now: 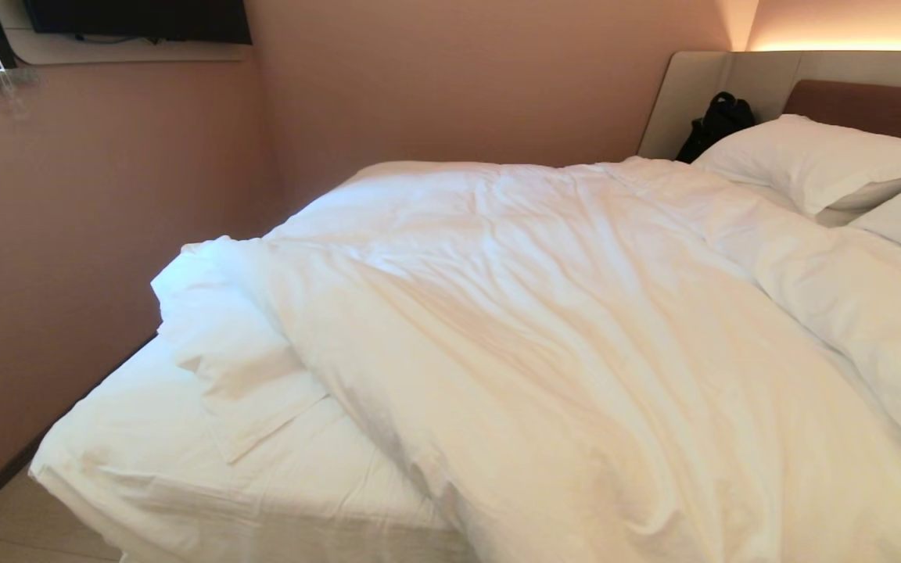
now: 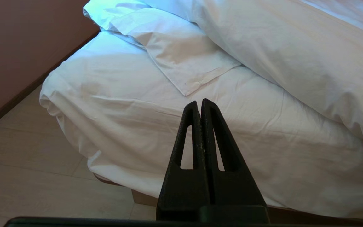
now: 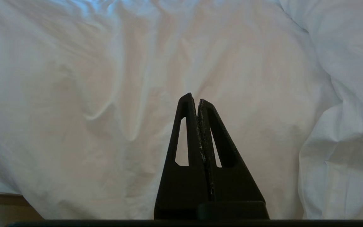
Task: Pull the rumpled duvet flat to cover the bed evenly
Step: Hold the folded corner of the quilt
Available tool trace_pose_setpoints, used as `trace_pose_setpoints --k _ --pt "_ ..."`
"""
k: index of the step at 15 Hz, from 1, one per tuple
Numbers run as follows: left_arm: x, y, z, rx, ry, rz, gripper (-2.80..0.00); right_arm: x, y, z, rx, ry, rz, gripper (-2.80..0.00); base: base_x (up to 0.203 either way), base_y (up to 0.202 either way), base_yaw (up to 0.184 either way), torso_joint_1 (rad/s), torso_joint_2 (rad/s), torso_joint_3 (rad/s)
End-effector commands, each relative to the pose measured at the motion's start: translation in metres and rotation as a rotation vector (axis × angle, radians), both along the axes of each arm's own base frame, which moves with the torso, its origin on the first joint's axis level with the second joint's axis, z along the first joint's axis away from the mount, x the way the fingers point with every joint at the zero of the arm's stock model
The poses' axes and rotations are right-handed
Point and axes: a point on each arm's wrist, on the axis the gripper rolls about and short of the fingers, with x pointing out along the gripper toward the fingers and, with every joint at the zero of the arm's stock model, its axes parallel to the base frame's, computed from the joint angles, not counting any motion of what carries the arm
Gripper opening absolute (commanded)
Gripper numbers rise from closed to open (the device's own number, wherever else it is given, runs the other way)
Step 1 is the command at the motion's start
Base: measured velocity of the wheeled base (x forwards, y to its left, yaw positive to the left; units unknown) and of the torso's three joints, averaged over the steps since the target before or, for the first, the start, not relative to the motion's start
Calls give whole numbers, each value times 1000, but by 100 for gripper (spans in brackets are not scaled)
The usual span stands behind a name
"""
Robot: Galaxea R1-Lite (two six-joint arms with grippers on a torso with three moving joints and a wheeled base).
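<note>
Duvet [image 1: 576,336] lies rumpled, skewed diagonally across bed [image 1: 145,461]; left gripper [image 2: 199,102] and right gripper [image 3: 194,98] closed, empty.

rumpled white duvet [image 1: 576,328], bed [image 1: 145,461] corner uncovered

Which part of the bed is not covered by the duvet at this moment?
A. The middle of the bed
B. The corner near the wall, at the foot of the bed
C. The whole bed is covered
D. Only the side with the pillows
B: in the head view the bare sheet shows at the bed's foot corner by the wall, where the duvet is folded back.
</note>
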Motion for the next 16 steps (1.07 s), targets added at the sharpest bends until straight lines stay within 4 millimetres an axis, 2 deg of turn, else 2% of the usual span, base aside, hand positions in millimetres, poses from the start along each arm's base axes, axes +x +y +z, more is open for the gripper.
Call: trace_pose_setpoints --k 1,11,13,16 --pt "0 0 0 -1 -1 1 -280 0 0 0 11 1 0 -280 0 0 0 0 0 0" --pt "0 0 0 -34 -6 15 -280 0 0 0 11 1 0 -280 0 0 0 0 0 0" --pt "0 0 1 -33 -8 15 -280 0 0 0 11 1 0 -280 6 61 -11 2 2 1" --pt "0 0 1 -33 -9 15 -280 0 0 0 11 1 0 -280 1 175 -3 6 4 1"
